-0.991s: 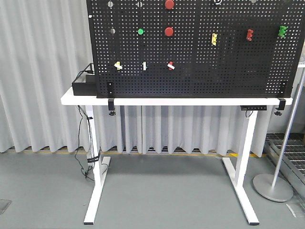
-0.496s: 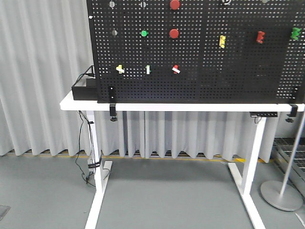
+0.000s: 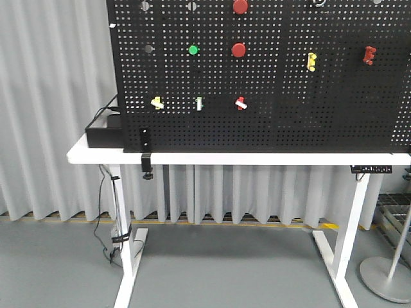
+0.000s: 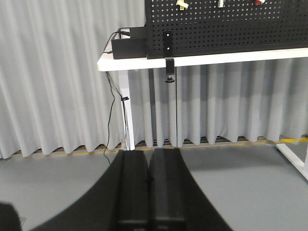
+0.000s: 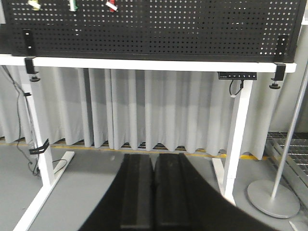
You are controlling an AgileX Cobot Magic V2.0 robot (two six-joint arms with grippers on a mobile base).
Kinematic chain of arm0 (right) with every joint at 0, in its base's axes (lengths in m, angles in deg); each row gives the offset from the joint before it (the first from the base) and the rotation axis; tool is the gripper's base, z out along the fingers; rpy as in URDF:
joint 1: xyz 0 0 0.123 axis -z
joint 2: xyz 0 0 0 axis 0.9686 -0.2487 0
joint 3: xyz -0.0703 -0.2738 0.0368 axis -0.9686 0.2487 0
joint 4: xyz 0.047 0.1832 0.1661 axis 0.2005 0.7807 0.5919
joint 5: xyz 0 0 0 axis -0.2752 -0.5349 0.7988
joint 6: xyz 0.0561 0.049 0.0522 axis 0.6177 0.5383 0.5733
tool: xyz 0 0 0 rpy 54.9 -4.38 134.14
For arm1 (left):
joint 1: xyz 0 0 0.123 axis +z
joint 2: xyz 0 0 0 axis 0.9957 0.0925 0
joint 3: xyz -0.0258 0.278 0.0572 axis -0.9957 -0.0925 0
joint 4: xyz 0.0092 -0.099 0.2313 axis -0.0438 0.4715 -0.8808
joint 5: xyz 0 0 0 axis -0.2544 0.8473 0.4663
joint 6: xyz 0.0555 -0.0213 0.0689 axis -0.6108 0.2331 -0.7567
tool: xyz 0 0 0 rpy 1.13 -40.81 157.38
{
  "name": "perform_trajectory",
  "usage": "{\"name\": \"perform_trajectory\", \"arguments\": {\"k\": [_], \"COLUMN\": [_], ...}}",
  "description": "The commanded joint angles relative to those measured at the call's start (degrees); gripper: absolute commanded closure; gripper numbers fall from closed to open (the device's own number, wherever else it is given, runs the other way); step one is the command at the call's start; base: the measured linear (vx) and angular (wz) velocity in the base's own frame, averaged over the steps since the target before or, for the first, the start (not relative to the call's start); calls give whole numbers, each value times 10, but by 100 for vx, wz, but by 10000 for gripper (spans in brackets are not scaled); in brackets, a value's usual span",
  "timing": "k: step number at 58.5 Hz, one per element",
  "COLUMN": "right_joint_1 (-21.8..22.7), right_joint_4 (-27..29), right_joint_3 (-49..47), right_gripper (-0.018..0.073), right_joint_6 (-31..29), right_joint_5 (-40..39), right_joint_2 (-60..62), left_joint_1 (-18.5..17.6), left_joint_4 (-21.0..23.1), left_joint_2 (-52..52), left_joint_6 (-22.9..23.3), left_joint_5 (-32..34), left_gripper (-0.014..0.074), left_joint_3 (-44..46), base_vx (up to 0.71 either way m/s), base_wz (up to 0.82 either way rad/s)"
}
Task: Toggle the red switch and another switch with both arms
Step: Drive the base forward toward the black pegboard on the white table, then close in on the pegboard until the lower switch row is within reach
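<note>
Pegboard (image 3: 289,122) stands on table (image 3: 192,158), far ahead of left gripper (image 4: 149,192) and right gripper (image 5: 154,192), higher up. Leftmost toggle switch (image 4: 182,4) lies up-right of left gripper; rightmost toggle switch (image 5: 111,6) up-left of right gripper; middle toggle switch (image 3: 198,102) between them.

Even indoor light, faint shadows, sharp (wrist foregrounds blurred)

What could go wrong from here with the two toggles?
1. The red switch and yellow switch flank a green-based toggle in one tight row; a tool could knock the wrong lever.
2. The left tool and right tool, both shut, sit lower than the white table; rising toward the board, they might catch the table edge.
3. In both wrist views the switches sit at the top frame edge, so aiming may suffer.
</note>
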Motion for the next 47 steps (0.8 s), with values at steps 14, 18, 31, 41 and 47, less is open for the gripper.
{"name": "perform_trajectory", "arguments": {"k": [14, 18, 31, 41, 47], "right_joint_1": [4, 4, 4, 4, 4], "right_joint_4": [-4, -4, -4, -4, -4], "right_joint_3": [3, 3, 3, 3, 3], "right_gripper": [566, 566, 566, 566, 566], "right_joint_6": [-4, -4, -4, -4, -4], "right_joint_5": [-46, -46, -46, -46, -46], "right_joint_2": [4, 4, 4, 4, 4], "left_joint_1": [-1, -1, -1, -1, -1], "left_joint_4": [6, 6, 6, 6, 6], "left_joint_2": [-5, -5, -5, -5, -5], "left_joint_6": [5, 5, 5, 5, 5], "left_joint_5": [43, 43, 43, 43, 43], "left_gripper": [594, 594, 594, 594, 594], "left_joint_3": [-10, -10, -10, -10, -10], "base_vx": [31, 34, 36, 37, 37], "base_wz": [-6, -2, 1, 2, 2]}}
